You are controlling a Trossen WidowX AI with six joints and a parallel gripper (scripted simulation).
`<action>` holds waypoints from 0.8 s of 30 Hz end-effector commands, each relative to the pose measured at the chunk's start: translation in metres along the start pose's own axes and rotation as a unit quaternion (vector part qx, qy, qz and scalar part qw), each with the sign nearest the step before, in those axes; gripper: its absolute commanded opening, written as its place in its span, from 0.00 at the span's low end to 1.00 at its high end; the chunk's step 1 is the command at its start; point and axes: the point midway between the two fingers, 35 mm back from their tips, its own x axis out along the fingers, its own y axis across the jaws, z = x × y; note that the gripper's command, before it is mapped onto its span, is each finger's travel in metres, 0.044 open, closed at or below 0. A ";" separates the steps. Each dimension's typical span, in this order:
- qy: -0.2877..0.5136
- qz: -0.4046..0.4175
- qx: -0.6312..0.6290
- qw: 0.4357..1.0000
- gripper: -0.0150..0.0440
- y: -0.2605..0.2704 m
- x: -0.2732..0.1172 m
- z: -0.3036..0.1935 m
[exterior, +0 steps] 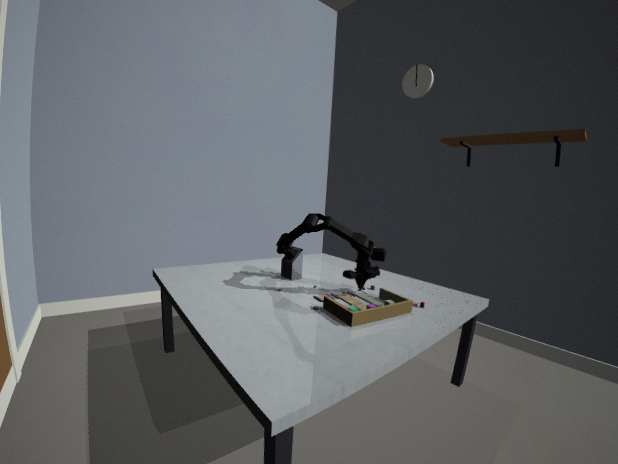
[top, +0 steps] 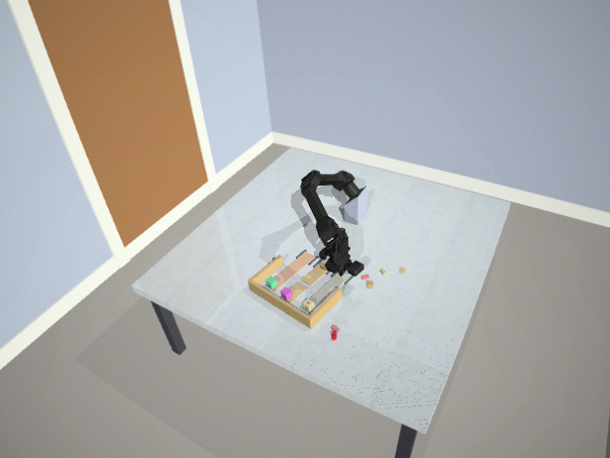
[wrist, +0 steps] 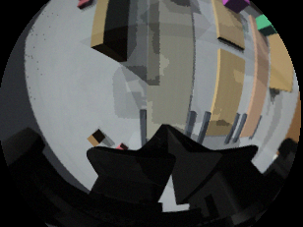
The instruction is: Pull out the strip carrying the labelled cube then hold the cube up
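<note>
My gripper (top: 342, 273) (exterior: 361, 289) (wrist: 164, 128) is shut and empty, low over the open end of the grey strip (top: 328, 291) (wrist: 169, 97). This strip shows no gap; its far end is by a beige cube with dark marks (top: 308, 304), which is outside the wrist view. The tan strip is in two pieces, a near piece (top: 314, 274) (wrist: 227, 87) and a far piece (top: 298, 290) (wrist: 229, 24), with a magenta cube (top: 286, 293) (wrist: 236, 4) at its far end. The pinkish strip (top: 296, 268) (wrist: 252, 107) has a green cube (top: 271, 282) (wrist: 266, 25) at its far end.
A wooden tray wall (top: 283, 307) (exterior: 380, 316) (wrist: 100, 24) surrounds the cubes on three sides. Dark rails flank the strip ends. A red piece (top: 334, 337) lies outside the tray, and small tan blocks, one an orange-brown block (top: 369, 284), lie beside the gripper.
</note>
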 end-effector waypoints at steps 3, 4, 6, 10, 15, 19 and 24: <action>0.002 -0.005 -0.003 1.000 0.25 -0.003 0.013 -0.002; 0.002 -0.005 -0.003 1.000 0.25 -0.004 0.014 -0.002; 0.002 -0.005 -0.003 1.000 0.25 -0.004 0.016 -0.002; 0.002 -0.005 -0.003 1.000 0.25 -0.004 0.016 -0.002; 0.002 -0.005 -0.003 1.000 0.25 -0.004 0.016 -0.002; 0.002 -0.005 -0.003 1.000 0.25 -0.004 0.016 -0.002; 0.002 -0.005 -0.003 1.000 0.25 -0.004 0.016 -0.002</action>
